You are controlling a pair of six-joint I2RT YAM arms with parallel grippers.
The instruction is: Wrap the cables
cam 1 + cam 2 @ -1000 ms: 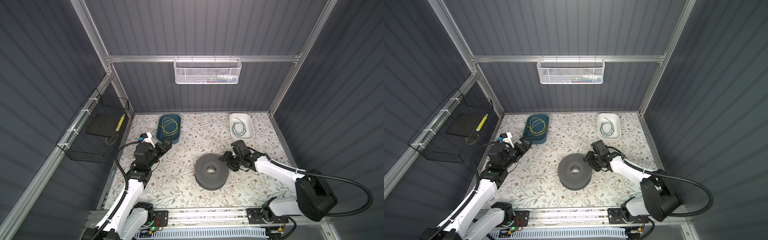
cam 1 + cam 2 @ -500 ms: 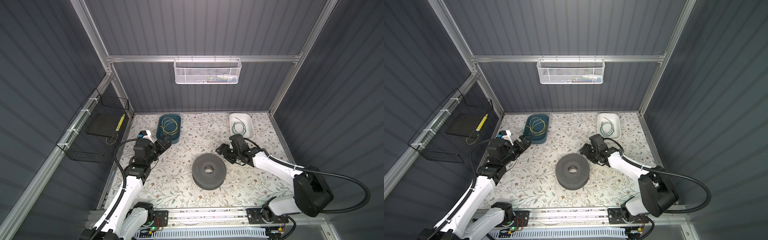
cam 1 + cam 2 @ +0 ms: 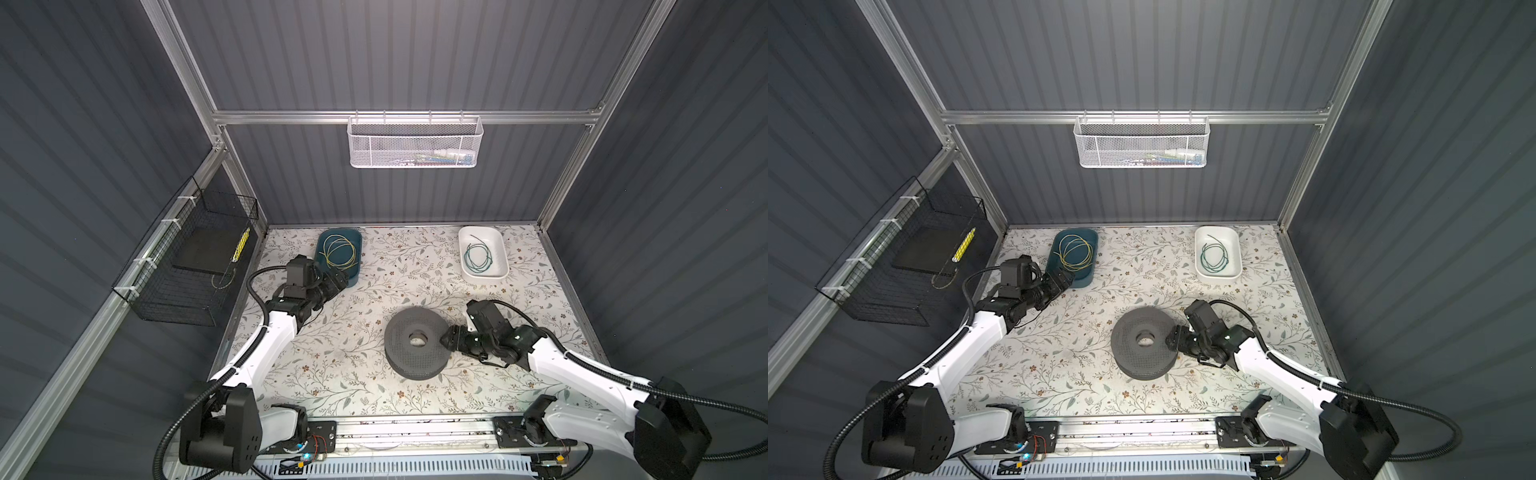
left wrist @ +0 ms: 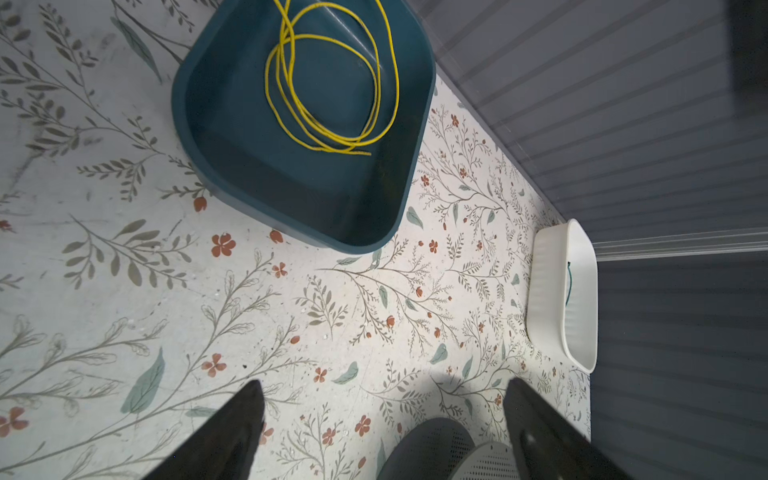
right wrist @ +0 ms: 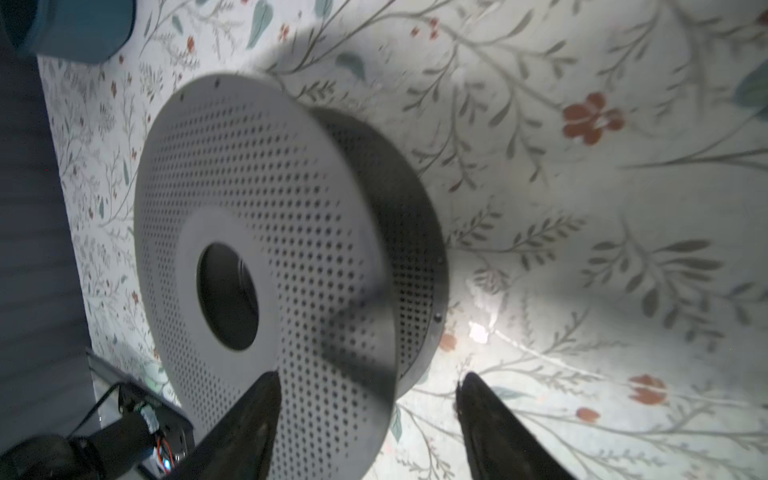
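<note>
Right now the yellow cable (image 3: 338, 253) lies in loose loops inside the blue tray (image 3: 358, 266), at the back left of the surface (image 3: 353, 374). The green cable (image 3: 478, 257) lies curled up in the white tray (image 3: 494, 241), at the back right. The two trays are well apart, and both top views show each cable all inside its own tray. The left wrist view shows the yellow cable (image 4: 332, 95) close up, with one end lying loose on the tray floor. A gray spool (image 3: 399, 336) full of small holes sits flat near the middle of the surface, closer to the front than the trays. The left arm (image 3: 274, 332) reaches toward the blue tray. The left jaws stand wide apart, just beside the near end of that tray, and they hold nothing. In the left wrist view the flowery surface and part of the spool show between the two black fingers (image 4: 232, 436). The right arm (image 3: 582, 370) reaches to the right side of the spool. The right jaws stand apart too. In the right wrist view the rim of the spool (image 5: 291, 187) sits between the two black fingers (image 5: 490, 428). That picture is blurry, so I cannot tell if a finger touches the spool. A white basket (image 3: 413, 145) hangs on the back wall and a black basket (image 3: 183, 291) on the left wall.
</note>
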